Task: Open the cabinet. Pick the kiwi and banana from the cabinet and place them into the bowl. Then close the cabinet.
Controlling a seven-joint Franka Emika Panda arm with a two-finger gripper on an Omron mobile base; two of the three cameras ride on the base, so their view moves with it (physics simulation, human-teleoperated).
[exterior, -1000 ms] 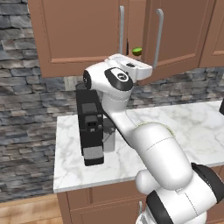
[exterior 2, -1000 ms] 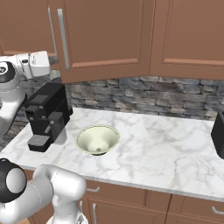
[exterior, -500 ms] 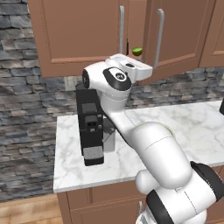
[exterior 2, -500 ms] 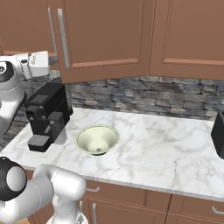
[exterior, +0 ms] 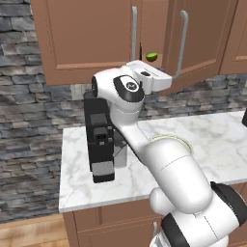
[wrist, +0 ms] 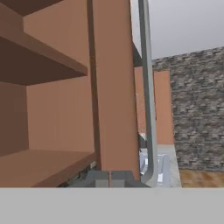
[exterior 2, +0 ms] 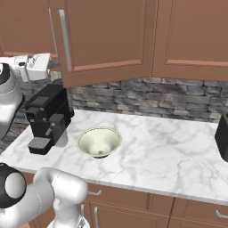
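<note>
- Left base view: you are looking at the cabinet (exterior: 96, 43) on the wall. Its left door is lying flat and closed, and its right door (exterior: 193, 43) is standing swung partly out toward you.
- Moving right, a black coffee machine (exterior: 100, 140) is sitting on the marble counter (exterior: 77, 183), below the left door.
- The gripper (exterior: 153, 77) is reaching up to the bottom of the gap between the two doors, with the silver handle (exterior: 181, 43) of the right door just to its right.
- In that gap a small green rounded fruit (exterior: 152, 56) is showing just above the hand. You cannot tell from here whether it is the kiwi.
- The rim of the bowl (exterior: 185, 143) is peeking out behind the arm's big white link, on the counter.
- Right base view: the gripper (exterior 2: 44, 67) is sitting at the far left, by the lower corner of the swung-out door.
- Further right, the bowl (exterior 2: 99, 141) is resting upright on the counter, just beside the coffee machine and touching nothing else.
- A dark appliance (exterior 2: 222, 138) is standing at the right edge of the counter.
- Hand view: bare wooden shelves are showing on the left, inside the cabinet.
- The door's edge is running up the middle, and its handle is rising just right of it.
- The fingertips (wrist: 99, 177) are pressed together at the bottom, touching the door's lower edge, with nothing pinched between them.
- The banana is hidden from you.
</note>
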